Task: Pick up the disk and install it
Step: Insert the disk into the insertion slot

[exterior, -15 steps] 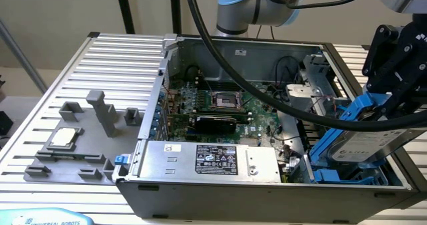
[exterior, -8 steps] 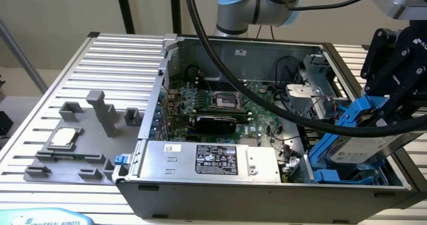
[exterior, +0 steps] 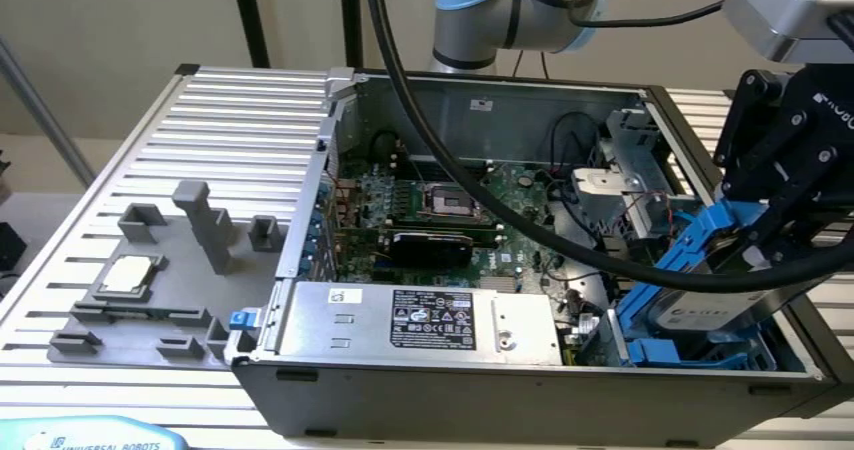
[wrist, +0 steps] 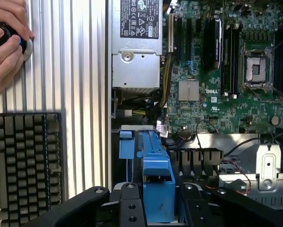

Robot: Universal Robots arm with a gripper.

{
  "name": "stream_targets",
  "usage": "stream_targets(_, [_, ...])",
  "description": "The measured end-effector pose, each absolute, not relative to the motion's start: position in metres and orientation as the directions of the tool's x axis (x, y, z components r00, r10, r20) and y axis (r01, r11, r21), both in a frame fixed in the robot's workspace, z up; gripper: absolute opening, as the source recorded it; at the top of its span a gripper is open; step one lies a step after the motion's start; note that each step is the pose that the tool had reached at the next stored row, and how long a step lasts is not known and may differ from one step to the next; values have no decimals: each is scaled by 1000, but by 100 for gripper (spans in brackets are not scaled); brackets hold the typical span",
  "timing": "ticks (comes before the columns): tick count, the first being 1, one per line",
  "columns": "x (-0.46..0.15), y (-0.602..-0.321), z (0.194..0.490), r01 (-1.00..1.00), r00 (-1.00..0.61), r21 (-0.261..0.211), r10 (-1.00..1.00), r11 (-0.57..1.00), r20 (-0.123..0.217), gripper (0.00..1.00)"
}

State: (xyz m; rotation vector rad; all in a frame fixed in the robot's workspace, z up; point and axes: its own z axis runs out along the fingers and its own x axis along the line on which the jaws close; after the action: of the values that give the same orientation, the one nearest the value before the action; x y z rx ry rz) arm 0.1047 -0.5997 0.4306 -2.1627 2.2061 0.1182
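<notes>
- Plain beige wall (exterior: 107, 20) behind, evenly lit.
- Ribbed silver aluminium desk (exterior: 254, 100), slats in parallel rows.
- Two black uprights (exterior: 246, 20) standing before the wall.

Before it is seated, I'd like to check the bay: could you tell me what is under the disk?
Under the tilted disk sits a blue plastic bracket in the corner of the computer case. The bay floor beneath is covered by the disk and cannot be seen.

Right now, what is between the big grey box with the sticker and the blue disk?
A bunch of wires, yellow and black, lies between the grey box and the disk in its blue frame. The wrist view shows it.
</notes>
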Motion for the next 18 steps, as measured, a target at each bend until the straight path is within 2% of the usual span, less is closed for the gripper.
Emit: stream_targets(18, [104,-600,409,-1000,8,22,-995,-10,-104,33])
